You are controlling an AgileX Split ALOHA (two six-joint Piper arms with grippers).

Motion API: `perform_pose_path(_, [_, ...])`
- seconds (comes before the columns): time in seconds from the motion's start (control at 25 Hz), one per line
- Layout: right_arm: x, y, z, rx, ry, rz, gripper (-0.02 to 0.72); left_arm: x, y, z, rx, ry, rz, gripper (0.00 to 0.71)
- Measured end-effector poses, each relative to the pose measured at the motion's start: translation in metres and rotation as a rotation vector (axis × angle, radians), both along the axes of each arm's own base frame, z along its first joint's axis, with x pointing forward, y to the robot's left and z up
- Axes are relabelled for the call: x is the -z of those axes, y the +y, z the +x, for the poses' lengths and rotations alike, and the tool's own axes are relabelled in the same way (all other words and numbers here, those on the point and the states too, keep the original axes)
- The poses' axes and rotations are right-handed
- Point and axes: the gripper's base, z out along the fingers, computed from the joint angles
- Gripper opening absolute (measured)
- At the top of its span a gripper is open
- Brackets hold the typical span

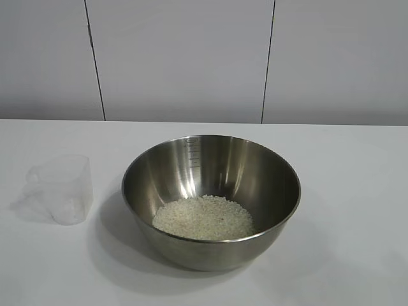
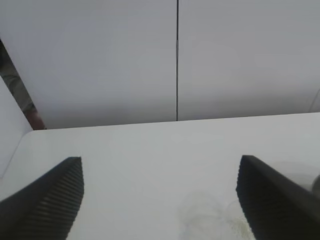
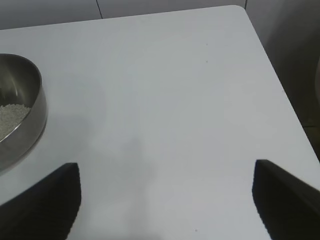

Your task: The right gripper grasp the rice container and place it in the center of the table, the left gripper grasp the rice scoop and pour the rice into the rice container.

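Observation:
The steel rice container (image 1: 211,201) stands in the middle of the white table (image 1: 357,191) with a heap of rice (image 1: 204,218) inside. It also shows in the right wrist view (image 3: 20,120) with rice (image 3: 11,116) in it. The clear plastic rice scoop (image 1: 58,189) stands upright and empty to its left, and shows faintly in the left wrist view (image 2: 210,217). My left gripper (image 2: 160,200) is open and empty above the table near the scoop. My right gripper (image 3: 165,200) is open and empty over bare table beside the container. Neither gripper shows in the exterior view.
A white panelled wall (image 1: 191,57) runs behind the table. The table's far corner and edge (image 3: 250,30) show in the right wrist view. A dark gap (image 2: 17,90) lies beside the table in the left wrist view.

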Motion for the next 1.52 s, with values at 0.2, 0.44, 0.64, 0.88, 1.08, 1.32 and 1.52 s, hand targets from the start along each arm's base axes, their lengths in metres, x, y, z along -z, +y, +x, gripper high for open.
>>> perform_pose_path(0.2, [0.0, 0.0, 0.0, 0.0, 0.0, 0.0, 0.639, 0.022, -0.008, -0.029, -0.029, 0.053, -0.048, 0.605])
perform_pose_path(0.44, [0.0, 0.0, 0.0, 0.0, 0.0, 0.0, 0.639, 0.029, -0.02, -0.067, -0.043, -0.047, -0.041, 0.605])
perform_pose_path(0.64, [0.0, 0.0, 0.0, 0.0, 0.0, 0.0, 0.639, 0.046, -0.025, -0.091, -0.073, 0.007, -0.048, 0.605])
perform_pose_path(0.88, [0.0, 0.0, 0.0, 0.0, 0.0, 0.0, 0.639, 0.065, -0.022, -0.116, -0.196, 0.141, -0.068, 0.605])
perform_pose_path(1.08, [0.0, 0.0, 0.0, 0.0, 0.0, 0.0, 0.639, 0.079, -0.02, -0.134, -0.27, 0.223, -0.048, 0.605])
perform_pose_path(1.32, [0.0, 0.0, 0.0, 0.0, 0.001, 0.0, 0.639, 0.1, -0.015, -0.131, -0.312, 0.303, -0.047, 0.605])
perform_pose_path(1.52, [0.0, 0.0, 0.0, 0.0, 0.001, 0.0, 0.639, 0.102, -0.014, -0.13, -0.316, 0.314, -0.053, 0.605])
